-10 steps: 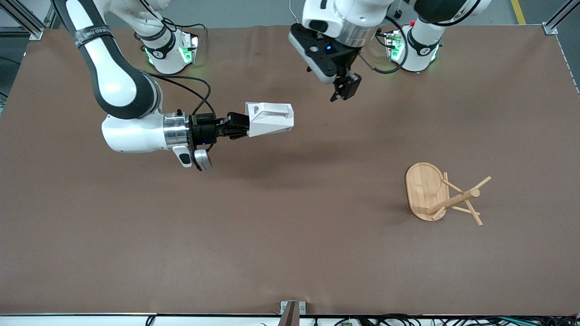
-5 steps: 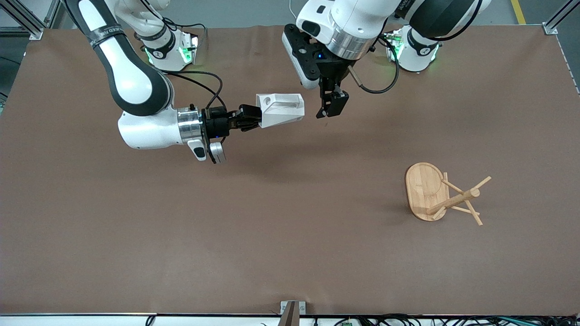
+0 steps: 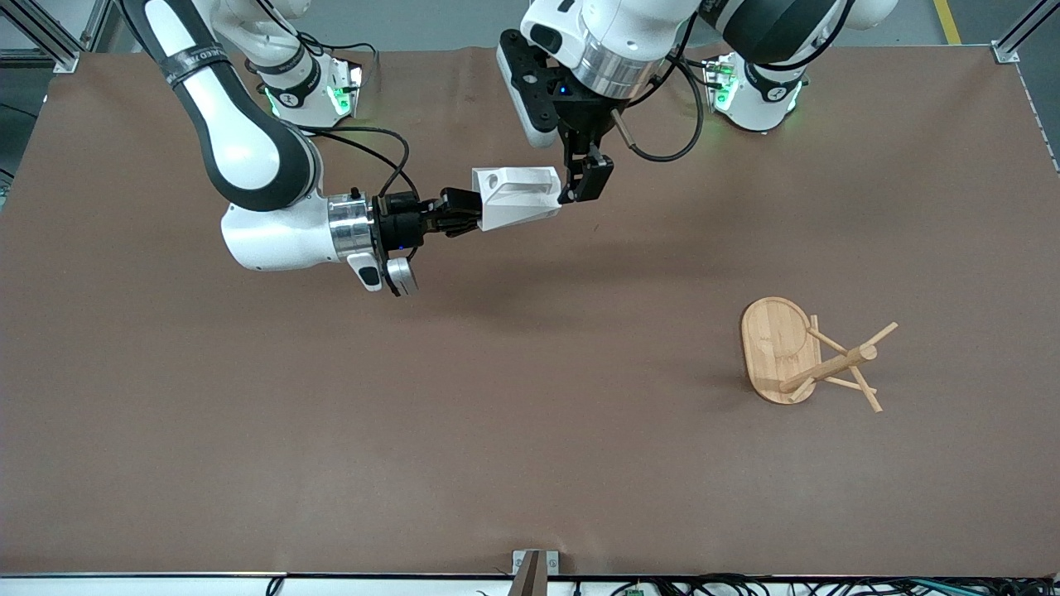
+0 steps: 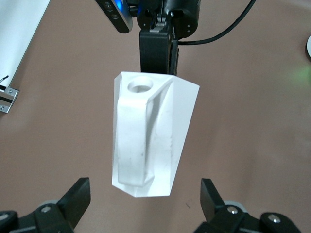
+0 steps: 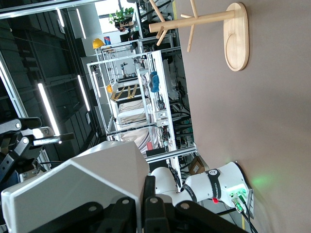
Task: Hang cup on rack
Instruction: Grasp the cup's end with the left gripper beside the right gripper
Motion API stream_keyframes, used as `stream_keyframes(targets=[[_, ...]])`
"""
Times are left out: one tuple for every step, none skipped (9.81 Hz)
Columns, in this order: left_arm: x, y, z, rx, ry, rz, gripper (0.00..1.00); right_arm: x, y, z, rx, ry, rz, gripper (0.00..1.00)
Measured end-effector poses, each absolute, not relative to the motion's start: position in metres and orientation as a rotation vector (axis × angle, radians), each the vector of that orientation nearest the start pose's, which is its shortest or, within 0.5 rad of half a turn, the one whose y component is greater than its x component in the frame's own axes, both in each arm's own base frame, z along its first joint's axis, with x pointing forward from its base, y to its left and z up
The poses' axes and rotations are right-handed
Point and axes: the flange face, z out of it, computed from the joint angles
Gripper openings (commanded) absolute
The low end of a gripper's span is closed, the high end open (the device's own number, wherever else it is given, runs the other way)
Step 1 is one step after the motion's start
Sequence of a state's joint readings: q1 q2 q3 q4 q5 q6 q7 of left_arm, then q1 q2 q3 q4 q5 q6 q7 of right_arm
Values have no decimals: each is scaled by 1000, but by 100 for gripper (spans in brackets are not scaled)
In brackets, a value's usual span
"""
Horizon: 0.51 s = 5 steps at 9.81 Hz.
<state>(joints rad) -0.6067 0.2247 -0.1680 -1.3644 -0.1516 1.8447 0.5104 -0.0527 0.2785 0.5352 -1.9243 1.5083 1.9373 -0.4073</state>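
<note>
Brown table (image 3: 331,463); rack (image 3: 807,356) stands toward the left arm's end. Right gripper (image 3: 464,222) clamps the cup (image 3: 515,196) in mid-air; left gripper (image 3: 586,178) is wide apart at its base end. For a clean handover, the left should likely straddle the body clear of the handle hole (image 4: 141,86) before the right lets go.

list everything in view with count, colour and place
cup: 1, white, held on its side in the air over the table, toward the robots' bases
rack: 1, light bamboo, standing on the table toward the left arm's end, nearer the front camera than the cup
table: 1, brown surface, under everything
right end effector: 1, black, shut on the cup
left end effector: 1, black, open, fingers either side of the cup's free end, not closed on it
</note>
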Motion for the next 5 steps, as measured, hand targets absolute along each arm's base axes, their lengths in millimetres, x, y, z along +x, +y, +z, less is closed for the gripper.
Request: stream_keyframes(targets=[[466,-454,616,-2705,1958,-394,100,526,329,411,-1695,-15,281,0],[471,-457,608,-2710,1955,-391,100,525,329,411,-1695,-14,281,0],[474,-462,599,-2712,1956,-389,100,525,329,411,-1694,-14,281,1],[474,-468,590,-2708,1967,-376,100,525,330,411,-1693,-14,281,1],[471,-474,584,-2703,1979,-363,100,525,330,412,-1693,-14,281,1]])
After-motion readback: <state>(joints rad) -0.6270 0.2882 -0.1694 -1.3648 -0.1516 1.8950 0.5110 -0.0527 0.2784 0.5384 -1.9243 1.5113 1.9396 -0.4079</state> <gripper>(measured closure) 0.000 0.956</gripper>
